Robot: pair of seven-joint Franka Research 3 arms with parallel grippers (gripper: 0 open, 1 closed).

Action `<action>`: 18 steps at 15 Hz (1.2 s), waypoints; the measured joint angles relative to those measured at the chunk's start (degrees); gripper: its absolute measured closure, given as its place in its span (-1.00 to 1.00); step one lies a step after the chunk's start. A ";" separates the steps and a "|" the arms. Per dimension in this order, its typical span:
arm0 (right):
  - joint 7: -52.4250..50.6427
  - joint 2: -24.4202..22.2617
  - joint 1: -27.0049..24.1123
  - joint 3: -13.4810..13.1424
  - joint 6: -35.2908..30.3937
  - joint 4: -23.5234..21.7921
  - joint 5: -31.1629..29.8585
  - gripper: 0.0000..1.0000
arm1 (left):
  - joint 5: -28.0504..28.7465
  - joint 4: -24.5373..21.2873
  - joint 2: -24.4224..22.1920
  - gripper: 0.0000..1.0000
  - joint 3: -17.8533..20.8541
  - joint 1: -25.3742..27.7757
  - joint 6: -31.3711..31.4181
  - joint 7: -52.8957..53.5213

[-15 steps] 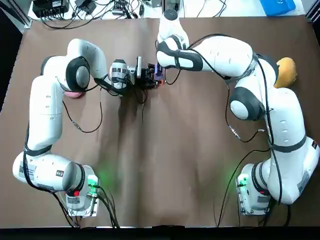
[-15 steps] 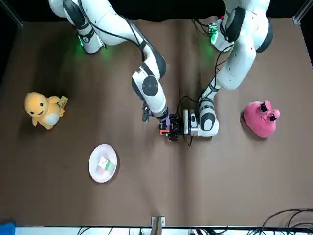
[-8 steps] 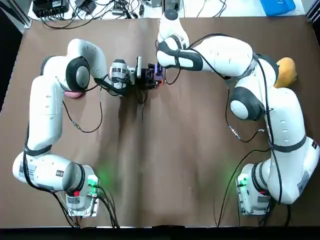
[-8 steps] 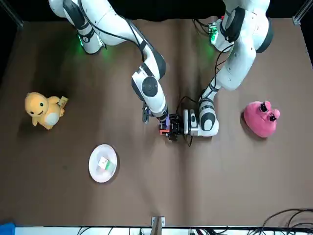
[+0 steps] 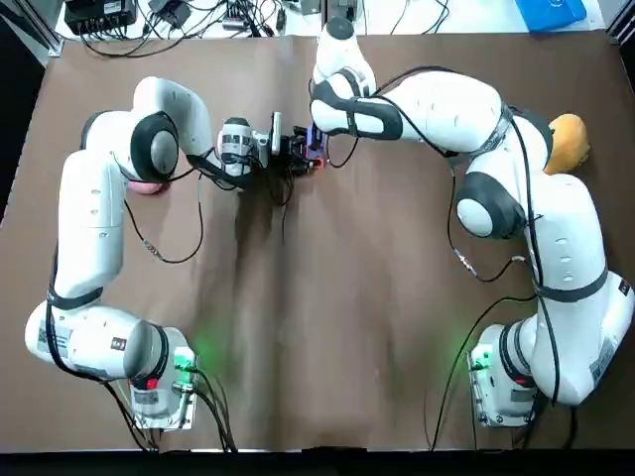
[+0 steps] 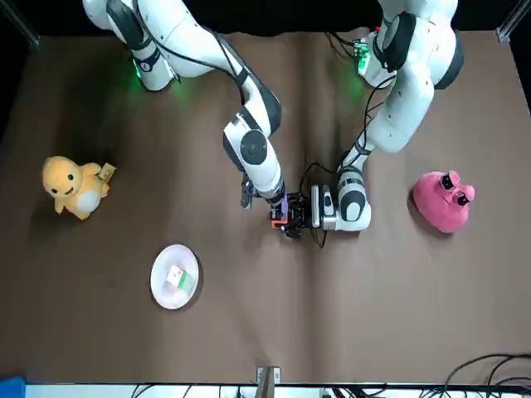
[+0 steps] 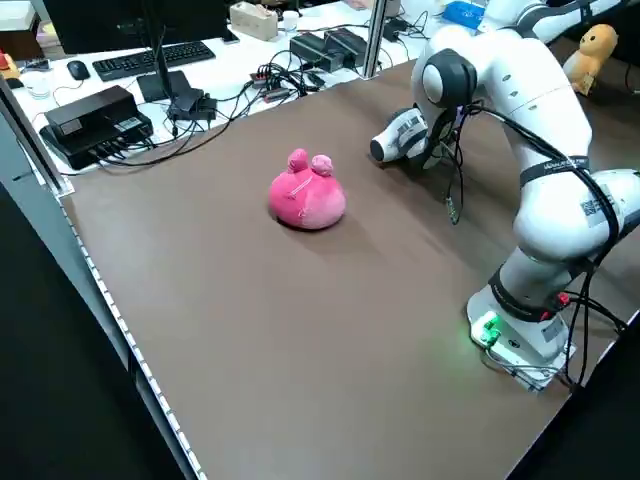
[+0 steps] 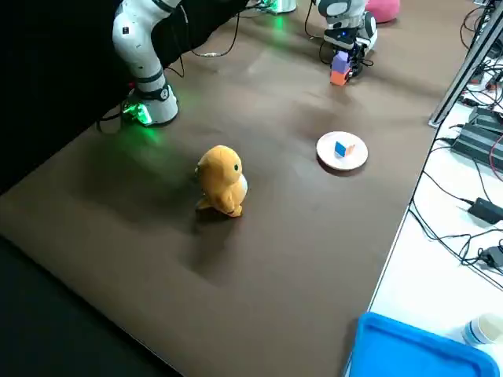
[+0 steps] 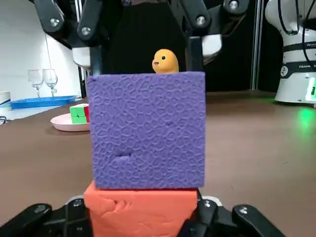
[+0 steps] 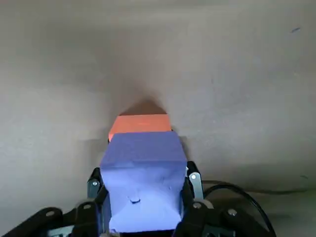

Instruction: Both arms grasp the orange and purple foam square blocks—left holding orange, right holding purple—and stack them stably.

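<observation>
The purple foam block (image 9: 148,131) rests squarely on top of the orange foam block (image 9: 143,212), on the table at the far middle. My left gripper (image 6: 297,215) lies low along the table from the left, shut on the orange block (image 6: 277,219). From above, my right gripper (image 10: 143,197) is shut on the purple block (image 10: 143,177); its fingers (image 9: 94,54) flank the block's upper edge. The top view shows the stack (image 5: 316,151) mostly hidden under both wrists. In the right side view purple (image 8: 340,60) stands over orange (image 8: 339,76).
A pink plush (image 6: 444,201) sits on the left arm's side, and a yellow plush (image 6: 73,186) on the right arm's side. A white plate (image 6: 163,290) holding a small coloured cube lies beyond the stack. A blue bin (image 8: 424,349) and cables sit off the table's far edge.
</observation>
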 joint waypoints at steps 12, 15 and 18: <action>-0.10 0.13 0.06 0.03 1.15 0.00 0.00 -0.13 | 0.00 0.12 0.00 -0.29 -0.01 -0.01 0.16 0.00; -0.10 0.20 0.07 0.04 1.40 0.00 0.00 -0.22 | 0.00 0.14 0.00 -0.29 -0.01 -0.01 0.18 0.00; -0.10 0.43 0.06 0.04 1.79 0.00 0.00 -0.73 | 0.00 0.19 0.00 -0.29 -0.01 -0.03 0.23 0.00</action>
